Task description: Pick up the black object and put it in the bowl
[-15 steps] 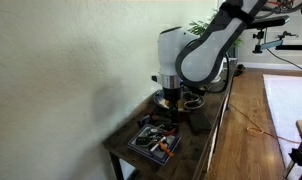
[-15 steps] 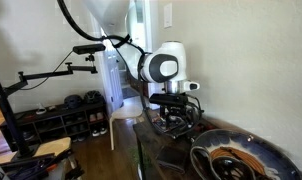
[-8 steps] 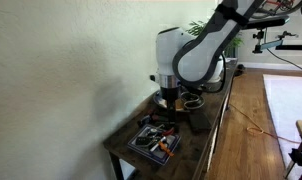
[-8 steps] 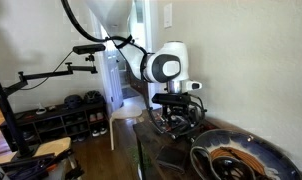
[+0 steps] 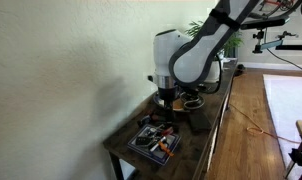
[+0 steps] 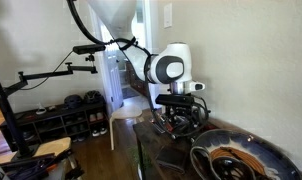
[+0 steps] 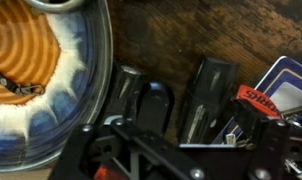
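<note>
The bowl (image 7: 36, 80) fills the left of the wrist view, with a dark rim and an orange-brown inside; a thin dark thing lies in it. It also shows large in the foreground of an exterior view (image 6: 236, 160). A small black arched object (image 7: 154, 103) lies on the dark wooden table just right of the bowl. My gripper (image 7: 168, 100) is open, low over the table, with its fingers (image 7: 208, 95) either side of the black object. The gripper also shows in both exterior views (image 5: 166, 100) (image 6: 177, 120).
A flat tray of small tools (image 7: 283, 85) lies close to the right of the gripper, and shows near the table's end in an exterior view (image 5: 156, 140). A wall runs along one side of the narrow table (image 5: 126, 140). A plant (image 5: 229, 45) stands behind the arm.
The arm has shifted slightly sideways over the table, towards the wall side; the gripper stays low near the bowl. Nothing has been taken hold of.
</note>
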